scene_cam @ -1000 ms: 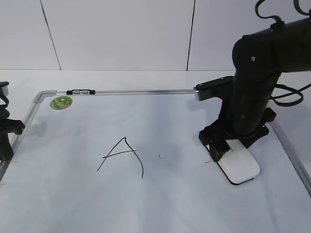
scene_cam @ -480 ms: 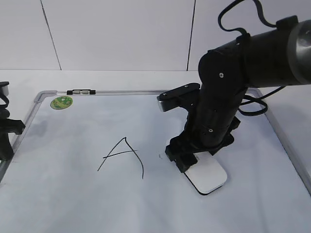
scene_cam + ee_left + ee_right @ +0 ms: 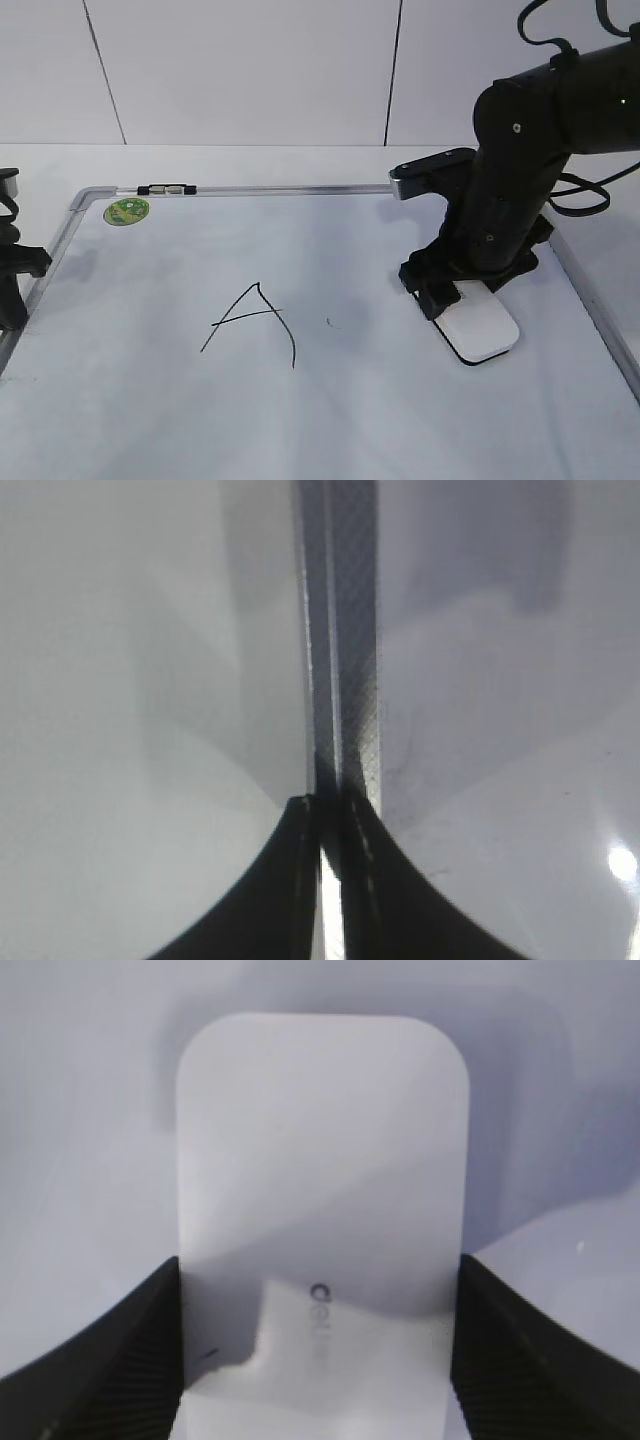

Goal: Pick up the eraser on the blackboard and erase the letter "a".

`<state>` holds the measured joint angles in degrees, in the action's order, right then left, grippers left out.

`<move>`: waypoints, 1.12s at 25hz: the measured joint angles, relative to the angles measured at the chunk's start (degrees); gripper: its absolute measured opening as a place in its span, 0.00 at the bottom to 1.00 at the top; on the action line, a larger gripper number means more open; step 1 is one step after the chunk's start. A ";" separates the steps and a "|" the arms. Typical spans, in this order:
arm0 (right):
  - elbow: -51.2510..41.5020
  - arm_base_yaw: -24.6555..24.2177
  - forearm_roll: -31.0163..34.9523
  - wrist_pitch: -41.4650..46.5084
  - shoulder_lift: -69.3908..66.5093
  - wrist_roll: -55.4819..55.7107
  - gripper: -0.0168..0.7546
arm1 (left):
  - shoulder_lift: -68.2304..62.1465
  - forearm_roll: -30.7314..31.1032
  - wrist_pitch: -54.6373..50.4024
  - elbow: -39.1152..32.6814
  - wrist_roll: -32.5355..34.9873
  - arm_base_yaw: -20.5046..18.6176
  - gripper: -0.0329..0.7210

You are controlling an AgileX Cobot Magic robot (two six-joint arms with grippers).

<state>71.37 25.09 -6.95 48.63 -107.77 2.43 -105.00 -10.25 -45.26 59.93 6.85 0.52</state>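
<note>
1. Eraser (image 3: 481,331): white rigid plastic block, flat on the blackboard (image 3: 150,420), right side. Looks light and stiff; smooth top likely slippery, so hold the long sides, not the face.
2. Right gripper (image 3: 318,1360) straddles it across the width, pads against both long sides — grasping the eraser.
3. Grip sits at the marked end; far end juts free, may pivot under wiping pressure.
4. Letter "a": only a faint tick (image 3: 329,322) shows, left of the eraser. Capital A (image 3: 252,322) sits further left — keep off it.
5. Left gripper (image 3: 330,825) clenched, nothing in it, over the board's left frame.
</note>
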 joint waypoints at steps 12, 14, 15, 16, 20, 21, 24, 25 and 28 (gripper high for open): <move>0.00 12.01 3.19 -4.12 -0.53 -1.09 0.75 | 0.00 0.00 -0.04 0.00 0.00 0.00 0.07; 0.00 12.60 3.29 -4.20 -0.53 -1.09 0.75 | 0.00 0.00 -0.04 0.00 0.00 0.00 0.07; 0.00 12.65 3.57 -4.20 -0.53 -1.09 0.75 | 0.00 0.00 -0.04 0.00 0.00 0.00 0.07; 0.00 12.65 3.98 -4.20 -0.53 -1.09 0.75 | 0.00 0.00 -0.04 0.00 0.00 0.00 0.07; 0.00 12.65 4.92 -3.53 -0.53 -1.09 0.75 | 0.00 0.00 -0.04 0.00 0.00 0.00 0.07; 0.00 12.65 4.95 -3.39 -0.53 -1.09 0.75 | 0.00 0.00 -0.04 0.00 0.00 0.00 0.07; 0.00 12.65 5.06 -3.39 -0.53 -1.09 0.75 | 0.00 0.00 -0.04 0.00 0.00 0.00 0.07; 0.00 12.65 5.06 -3.39 -0.53 -1.09 0.75 | 0.00 0.00 -0.04 0.00 0.00 0.00 0.07; 2.14 12.65 5.58 -2.69 -1.82 -1.09 0.75 | 0.00 0.00 -0.04 0.00 0.00 0.00 0.07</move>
<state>73.51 37.74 -1.37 45.95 -109.59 1.35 -105.00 -10.25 -45.30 59.93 6.85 0.52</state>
